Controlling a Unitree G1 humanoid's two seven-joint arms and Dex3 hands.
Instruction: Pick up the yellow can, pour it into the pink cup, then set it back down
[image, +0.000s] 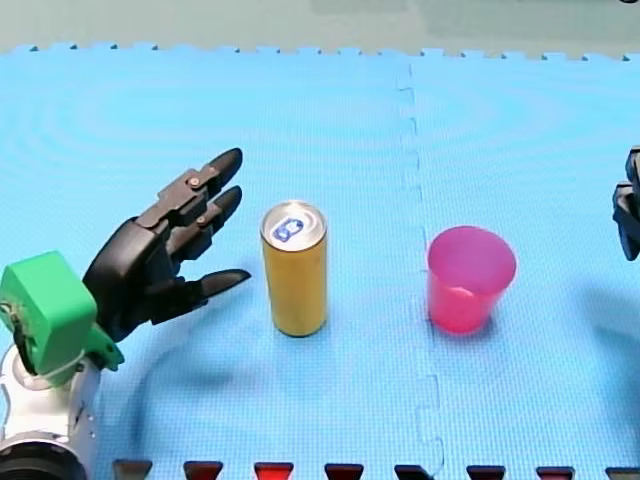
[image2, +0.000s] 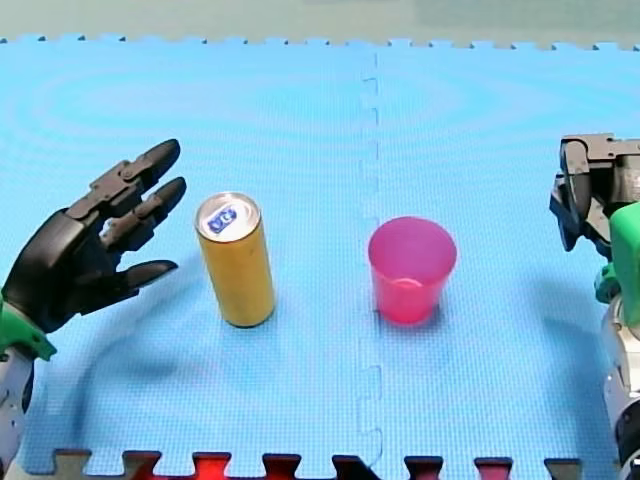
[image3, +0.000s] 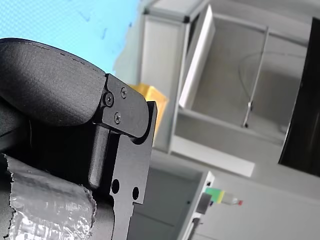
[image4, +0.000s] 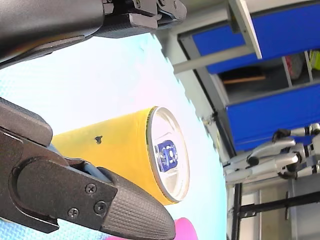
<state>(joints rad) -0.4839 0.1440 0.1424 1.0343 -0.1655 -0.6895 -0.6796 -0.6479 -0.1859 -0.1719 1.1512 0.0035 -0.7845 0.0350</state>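
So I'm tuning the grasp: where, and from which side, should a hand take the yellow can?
I'd wrap the yellow can at mid-body from its left, where the left hand hovers beside it. It stands upright, a straight cylinder, the pink cup apart on its right; a side wrap likely leaves the top free.

A blue foam mat (image: 150, 110) is laid in interlocking tiles, joined by a seam (image: 412, 130) running from far edge to near edge. A dark and red surface shows through the notches along the near edge; blue-fronted cabinets (image4: 285, 30) are seen beyond it
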